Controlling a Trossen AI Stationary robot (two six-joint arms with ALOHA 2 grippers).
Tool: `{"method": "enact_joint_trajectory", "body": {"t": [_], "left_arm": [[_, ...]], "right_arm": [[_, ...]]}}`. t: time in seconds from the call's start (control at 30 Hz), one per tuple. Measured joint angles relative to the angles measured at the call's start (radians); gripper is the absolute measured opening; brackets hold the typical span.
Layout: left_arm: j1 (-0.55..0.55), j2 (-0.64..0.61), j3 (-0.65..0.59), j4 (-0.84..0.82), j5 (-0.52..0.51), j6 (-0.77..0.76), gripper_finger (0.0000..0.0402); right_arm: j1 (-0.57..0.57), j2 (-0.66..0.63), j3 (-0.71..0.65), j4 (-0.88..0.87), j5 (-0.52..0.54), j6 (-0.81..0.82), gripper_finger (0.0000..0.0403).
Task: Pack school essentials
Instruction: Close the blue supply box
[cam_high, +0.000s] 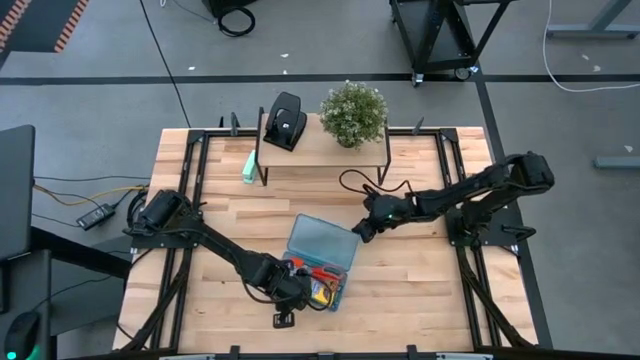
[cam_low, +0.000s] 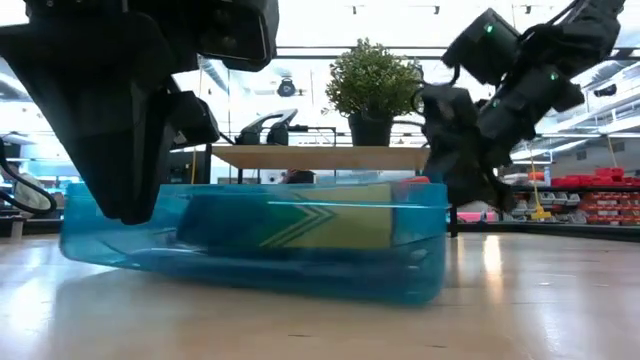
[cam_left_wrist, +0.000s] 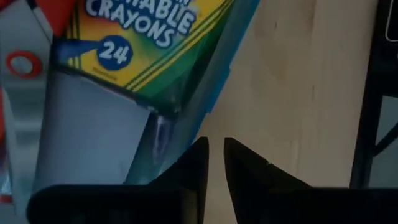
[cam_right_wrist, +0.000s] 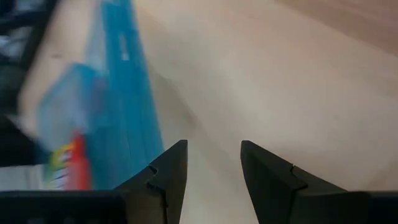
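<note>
A clear blue case (cam_high: 322, 250) lies open on the table, its tray holding a yellow-green crayon box (cam_left_wrist: 143, 37), red-handled scissors (cam_high: 318, 272) and a pale pad (cam_left_wrist: 93, 137). My left gripper (cam_left_wrist: 213, 163) points steeply down at the tray's near corner, just outside the blue wall (cam_left_wrist: 211, 106). A narrow gap between its fingers shows bare wood. My right gripper (cam_right_wrist: 211, 162) hangs open above the table by the case's far right side (cam_right_wrist: 124, 93), with nothing between its fingers. In the low view the case (cam_low: 260, 240) sits flat between both arms. My left gripper has one finger (cam_left_wrist: 196, 162) right beside the case's near wall, coming from above. Whether it touches the wall I cannot tell, since the finger itself hides that spot. Only table shows in the gap between the fingers.
At the table's far edge a wooden shelf (cam_high: 320, 150) carries a black hole punch (cam_high: 285, 120) and a potted plant (cam_high: 353, 112). A mint-green block (cam_high: 248, 168) lies by the shelf's left leg. Bare wood stretches right of the case.
</note>
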Motion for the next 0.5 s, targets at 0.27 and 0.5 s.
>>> {"method": "enact_joint_trajectory", "body": {"t": [0.27, 0.5], "left_arm": [[0.037, 0.000, 0.000, 0.016, -0.038, -0.003, 0.0045], [0.085, 0.000, 0.000, 0.024, -0.062, -0.002, 0.0037]], "right_arm": [[0.005, -0.090, 0.046, 0.005, -0.055, -0.009, 0.0158], [0.020, -0.106, 0.051, -0.004, -0.102, 0.023, 0.0158]]}}
